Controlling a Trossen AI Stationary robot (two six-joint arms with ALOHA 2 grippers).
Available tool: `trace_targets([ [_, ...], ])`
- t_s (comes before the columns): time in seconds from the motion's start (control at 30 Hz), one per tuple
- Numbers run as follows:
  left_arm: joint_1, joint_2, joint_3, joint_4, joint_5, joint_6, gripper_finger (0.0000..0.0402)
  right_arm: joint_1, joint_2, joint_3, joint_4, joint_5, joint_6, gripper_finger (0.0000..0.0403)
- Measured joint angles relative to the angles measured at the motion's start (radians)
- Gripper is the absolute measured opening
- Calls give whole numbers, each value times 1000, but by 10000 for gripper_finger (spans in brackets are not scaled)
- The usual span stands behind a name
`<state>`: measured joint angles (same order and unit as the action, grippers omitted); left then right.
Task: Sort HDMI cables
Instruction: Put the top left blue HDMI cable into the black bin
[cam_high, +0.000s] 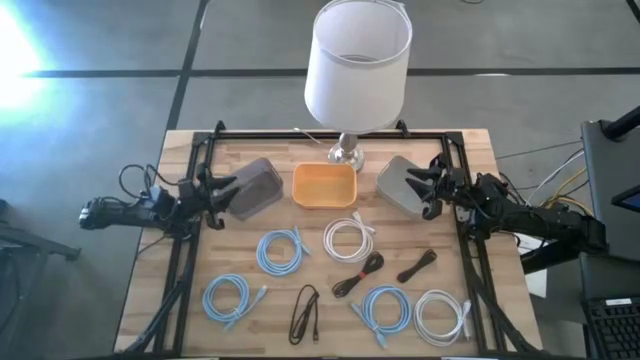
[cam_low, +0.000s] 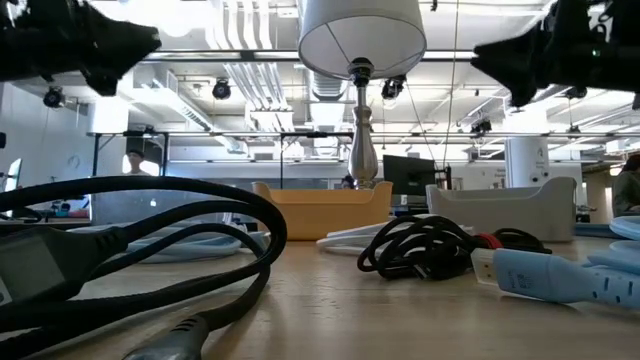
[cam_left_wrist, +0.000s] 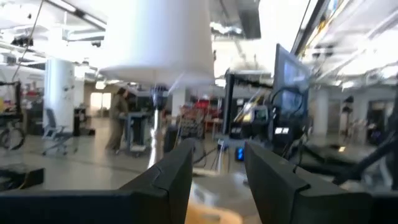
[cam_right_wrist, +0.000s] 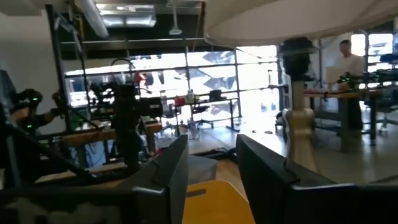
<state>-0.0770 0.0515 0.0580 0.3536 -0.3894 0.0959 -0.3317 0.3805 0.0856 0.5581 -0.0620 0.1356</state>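
Sorting not begun: both tools, left (cam_high: 222, 190) and right (cam_high: 425, 185), parted and empty (cables (cam_high: 347, 238) well ahead); next, reach down.

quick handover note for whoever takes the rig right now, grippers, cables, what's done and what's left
Left gripper: open, empty, raised over the left grey tray.
Right gripper: open, empty, raised over the right grey tray.
Cables, all loose on the table: light blue loops; white loops; black bundles.
Done: nothing sorted; the orange tray shows no cable inside.
Left: all eight cables.
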Motion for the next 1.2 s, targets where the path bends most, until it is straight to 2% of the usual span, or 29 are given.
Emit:
trace_targets([
  [0.1, 0, 39, 54, -20, 10, -11, 149, 0, 55, 76, -1, -50, -7, 144],
  [0.27, 0, 148, 146, -47, 10, -24, 149, 0, 166, 207, -17, -75, -23, 144],
  [0.47, 0, 334, 266, -177, 11, -23, 149, 0, 316, 338, -216, -78, 4, 132],
  [0.67, -1, 523, 369, -291, 47, -80, 149, 12, 485, 399, -256, -78, 6, 135],
  [0.97, -2, 698, 434, -331, 176, -149, 149, 79, 683, 499, -279, -78, -82, 162],
  [1.2, -6, 809, 429, -349, 201, -177, 149, 120, 814, 550, -289, -78, -86, 165],
])
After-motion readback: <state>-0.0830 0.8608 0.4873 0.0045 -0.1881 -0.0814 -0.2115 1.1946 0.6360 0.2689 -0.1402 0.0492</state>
